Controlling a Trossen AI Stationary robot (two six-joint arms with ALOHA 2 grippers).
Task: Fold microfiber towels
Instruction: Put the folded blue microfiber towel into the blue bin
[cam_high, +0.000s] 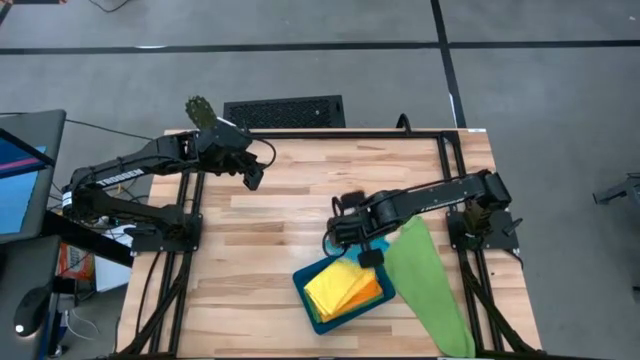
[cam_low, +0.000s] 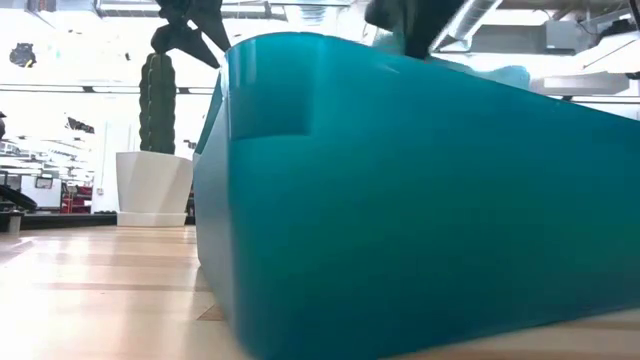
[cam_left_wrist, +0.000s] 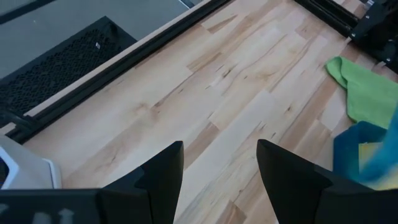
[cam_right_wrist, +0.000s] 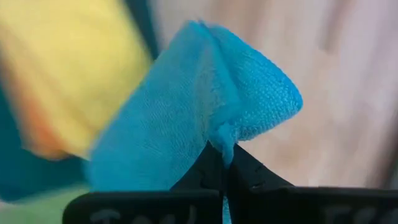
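Observation:
A dark teal tray (cam_high: 312, 300) stands near the table's front edge and holds a yellow towel (cam_high: 335, 285) on an orange one (cam_high: 368, 293). It fills the low view (cam_low: 400, 210). A green towel (cam_high: 430, 285) lies on the table right of the tray, its near end at the front edge. My right gripper (cam_high: 362, 248) is over the tray's far right corner, shut on a sky-blue towel (cam_right_wrist: 186, 112). My left gripper (cam_left_wrist: 217, 168) is open and empty above bare wood at the far left (cam_high: 252, 176). The second green towel is not in view. My right gripper pinches a bunched fold of the sky-blue towel (cam_right_wrist: 222, 138) between its two shut fingertips (cam_right_wrist: 249, 167). The cloth bulges out past the tips in folded layers. It is held above the tray's far right corner, and part of it shows over the tray's rim in the low view (cam_low: 505, 75).
A black frame rail (cam_high: 330, 131) runs along the table's far edge, and more rails run down both sides. A black grille (cam_high: 285, 110) lies on the floor behind the table. Bare wood lies between the two arms and left of the tray.

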